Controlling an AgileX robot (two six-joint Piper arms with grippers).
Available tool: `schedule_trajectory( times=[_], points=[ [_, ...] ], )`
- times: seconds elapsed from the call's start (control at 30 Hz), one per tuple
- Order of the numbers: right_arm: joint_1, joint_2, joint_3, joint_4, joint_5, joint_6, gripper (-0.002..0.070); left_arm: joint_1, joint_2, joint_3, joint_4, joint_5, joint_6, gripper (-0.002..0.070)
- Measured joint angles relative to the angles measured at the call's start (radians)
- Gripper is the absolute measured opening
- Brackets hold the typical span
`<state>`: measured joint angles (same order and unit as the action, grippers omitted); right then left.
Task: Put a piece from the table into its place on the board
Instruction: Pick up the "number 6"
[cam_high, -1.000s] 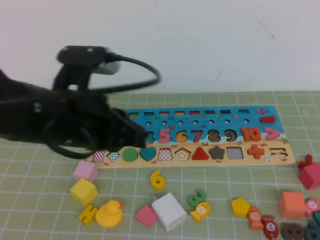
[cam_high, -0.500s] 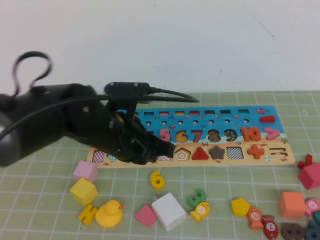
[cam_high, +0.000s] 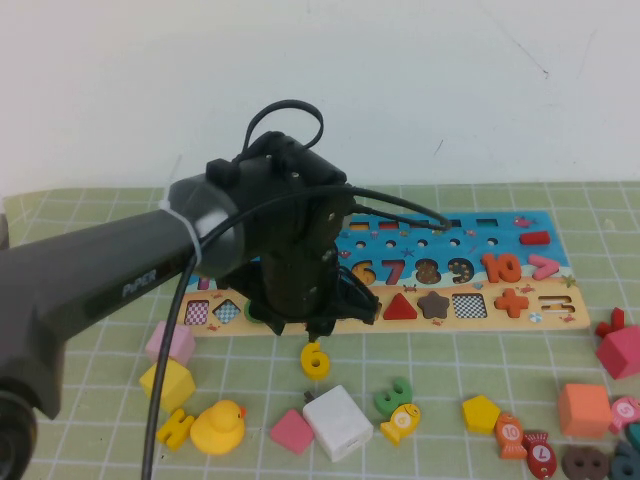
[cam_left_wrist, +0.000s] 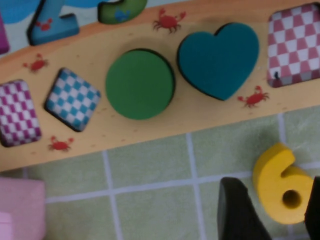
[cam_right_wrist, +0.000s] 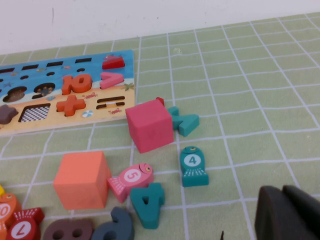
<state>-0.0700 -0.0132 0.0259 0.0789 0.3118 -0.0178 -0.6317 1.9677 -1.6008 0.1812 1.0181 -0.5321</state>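
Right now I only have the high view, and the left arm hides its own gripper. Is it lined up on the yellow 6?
Observer: Yes. The left wrist view shows the left gripper open, a finger on each side of the yellow 6.
Operator: What is under the arm on the board?
Observer: The green circle and teal heart sit in the board shape row.
Operator: And the right gripper?
Observer: The right gripper is outside your view, over the table near the teal fish marked 4.
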Motion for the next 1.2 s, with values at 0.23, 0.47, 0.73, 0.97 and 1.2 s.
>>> schedule_trajectory(
  times=[0.23, 0.47, 0.73, 0.97, 1.2],
  points=[
    [0.000, 0.000, 0.000, 0.000, 0.000, 0.000, -0.0003, 0.000, 0.012, -0.022, -0.044, -0.001, -0.045, 0.0288],
    [0.000, 0.000, 0.000, 0.000, 0.000, 0.000, -0.0003, 0.000, 0.012, -0.025, -0.018, -0.020, 0.065, 0.0288],
    [0.000, 0.000, 0.000, 0.000, 0.000, 0.000, -0.0003, 0.000, 0.012, -0.025, 0.088, -0.020, 0.166, 0.0218],
    [0.000, 0.000, 0.000, 0.000, 0.000, 0.000, -0.0003, 0.002, 0.012, -0.025, 0.028, 0.011, 0.134, 0.0266],
    [0.000, 0.000, 0.000, 0.000, 0.000, 0.000, -0.0003, 0.022, 0.012, -0.025, -0.073, 0.019, 0.060, 0.0326]
  ],
)
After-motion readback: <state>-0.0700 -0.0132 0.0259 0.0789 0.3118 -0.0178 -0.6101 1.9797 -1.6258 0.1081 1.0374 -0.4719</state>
